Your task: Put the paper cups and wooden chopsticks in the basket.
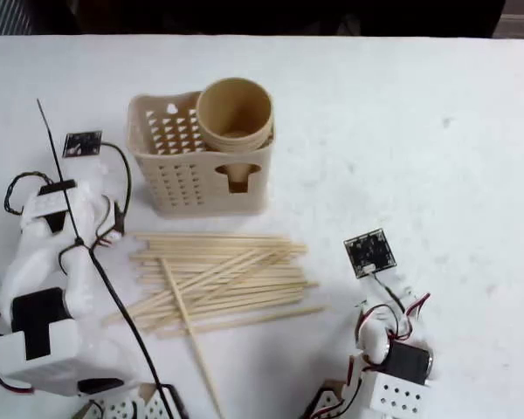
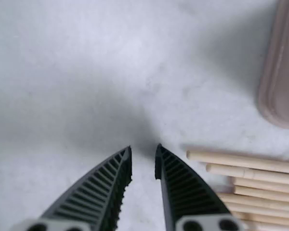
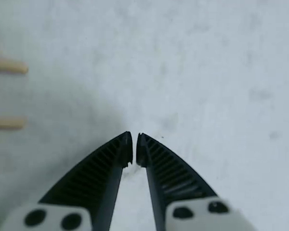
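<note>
- Beige perforated plastic basket [image 1: 196, 170] stands upright on the white table [image 1: 437, 131], nearer the far edge and toward the left edge.
- Stack of tan paper cups [image 1: 234, 113] sits inside the basket, at its right end, mouth up.
- Pale wooden chopsticks [image 1: 218, 275] lie loose in a flat pile on the table between the basket and the near edge; one stick crosses the pile and slants toward the near edge.
- Left arm [image 1: 52, 288] is by the left edge; left tool [image 2: 143, 154] hovers over bare table just beside the chopstick ends, tips slightly spread, nothing between them.
- Right arm [image 1: 389, 358] is at the near edge, right of the pile; right tool [image 3: 134, 142] is over bare table, tips pressed together, holding nothing.
</note>
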Controlling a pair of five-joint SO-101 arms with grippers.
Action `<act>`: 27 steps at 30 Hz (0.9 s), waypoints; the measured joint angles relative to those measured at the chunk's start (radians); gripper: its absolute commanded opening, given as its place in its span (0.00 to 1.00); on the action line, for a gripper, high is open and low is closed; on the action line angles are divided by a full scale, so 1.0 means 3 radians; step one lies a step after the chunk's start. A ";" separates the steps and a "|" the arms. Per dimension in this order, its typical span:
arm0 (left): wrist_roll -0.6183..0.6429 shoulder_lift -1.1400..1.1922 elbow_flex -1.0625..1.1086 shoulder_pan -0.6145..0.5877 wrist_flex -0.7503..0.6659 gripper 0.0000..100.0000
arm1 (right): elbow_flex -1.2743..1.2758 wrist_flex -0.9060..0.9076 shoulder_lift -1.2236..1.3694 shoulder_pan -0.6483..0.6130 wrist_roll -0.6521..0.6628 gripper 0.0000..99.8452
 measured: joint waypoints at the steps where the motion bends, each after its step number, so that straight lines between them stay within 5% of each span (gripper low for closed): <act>1: 0.0000 0.0000 0.0000 0.0000 0.0000 0.10 | 0.0000 0.0000 0.0000 0.0000 0.0000 0.03; 18: -0.0026 0.0000 0.0015 0.0000 0.0000 0.10 | 0.0000 0.0000 0.0000 0.0000 0.0000 0.03; 27: -0.0425 -0.0041 0.0031 0.0026 0.0041 0.10 | 0.0000 0.0000 0.0000 0.0000 0.0000 0.03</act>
